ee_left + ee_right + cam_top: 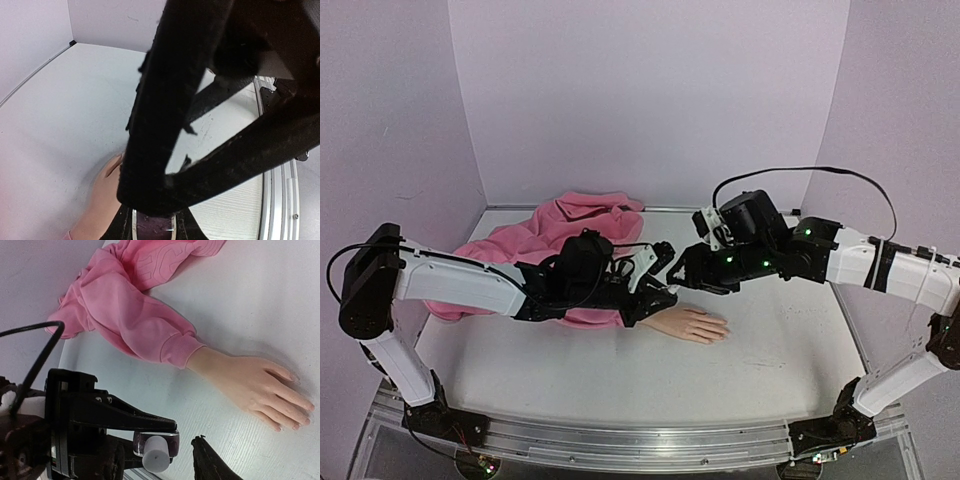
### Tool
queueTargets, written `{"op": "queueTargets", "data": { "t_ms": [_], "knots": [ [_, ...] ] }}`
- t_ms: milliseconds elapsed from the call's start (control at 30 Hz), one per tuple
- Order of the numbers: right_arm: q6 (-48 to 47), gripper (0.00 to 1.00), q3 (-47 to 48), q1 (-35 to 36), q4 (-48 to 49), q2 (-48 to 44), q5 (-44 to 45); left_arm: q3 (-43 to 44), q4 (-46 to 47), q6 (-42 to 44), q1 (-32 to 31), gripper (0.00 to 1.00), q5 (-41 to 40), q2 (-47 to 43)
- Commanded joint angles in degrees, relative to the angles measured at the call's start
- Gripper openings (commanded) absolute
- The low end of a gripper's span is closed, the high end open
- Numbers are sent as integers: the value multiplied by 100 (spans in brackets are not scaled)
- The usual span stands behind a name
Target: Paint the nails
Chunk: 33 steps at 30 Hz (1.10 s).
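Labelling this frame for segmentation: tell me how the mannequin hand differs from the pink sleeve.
The mannequin hand is smooth and flesh-toned; the pink sleeve is wrinkled fabric. The hand lies flat and outstretched; the sleeve is bunched in folds. Both rest on the white table, joined at the cuff.

left arm [455, 282], right arm [890, 268]: white shells, black joints. green leds [731, 259] on right wrist [760, 262] beyond mannequin hand [692, 325]; thin black cable [800, 169] looped above.
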Motion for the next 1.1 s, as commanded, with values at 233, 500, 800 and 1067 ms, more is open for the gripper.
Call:
{"op": "queueTargets", "data": {
  "t_ms": [233, 500, 800, 1067],
  "knots": [
    [4, 54, 165, 24, 318, -66, 389, -78, 278, -9, 4, 0, -297, -361],
    [21, 33, 261, 56, 450, 257, 121, -40, 275, -43, 10, 0, -387, -371],
    [27, 0, 171, 72, 528, 286, 39, -24, 250, -158, 11, 6, -473, -407],
    [-32, 0, 46, 77, 671, -53, 295, -240, 233, -270, 11, 53, -494, -522]
  ]
}}
